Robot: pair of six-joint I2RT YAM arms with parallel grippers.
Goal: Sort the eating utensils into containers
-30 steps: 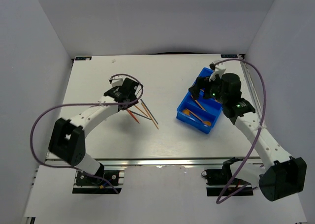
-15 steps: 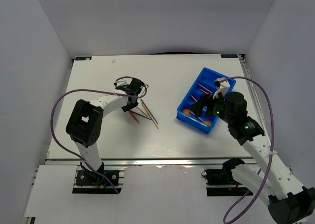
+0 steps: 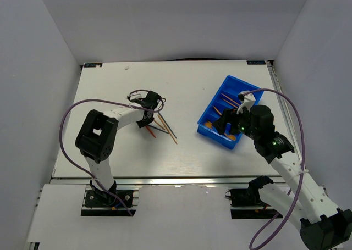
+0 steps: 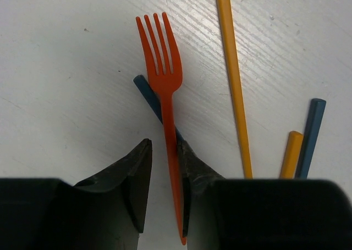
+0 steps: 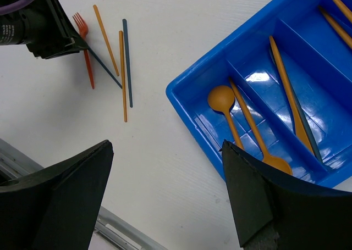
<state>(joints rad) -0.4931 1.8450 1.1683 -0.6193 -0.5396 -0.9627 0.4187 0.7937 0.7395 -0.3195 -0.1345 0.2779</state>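
A red-orange fork (image 4: 165, 85) lies on the white table, tines away from me, across a dark blue stick (image 4: 148, 93). My left gripper (image 4: 164, 145) is down at the table and straddles the fork's handle. Its right finger touches the handle; a gap shows at the left finger. In the top view the left gripper (image 3: 147, 114) sits at the left end of the loose utensils. The blue tray (image 3: 214, 137) holds two orange spoons (image 5: 223, 99) and some sticks (image 5: 283, 74). My right gripper (image 5: 166, 151) hangs open over the tray.
Beside the fork lie a long orange stick (image 4: 234, 79), a shorter orange stick (image 4: 291, 151) and a blue-grey stick (image 4: 311, 134). White walls enclose the table at the back and both sides. The table's metal front rail (image 5: 110, 228) runs just below the right gripper.
The left gripper's jaws have narrowed around the fork handle and the left arm has come down. The right gripper has drawn back over the tray toward its near corner.
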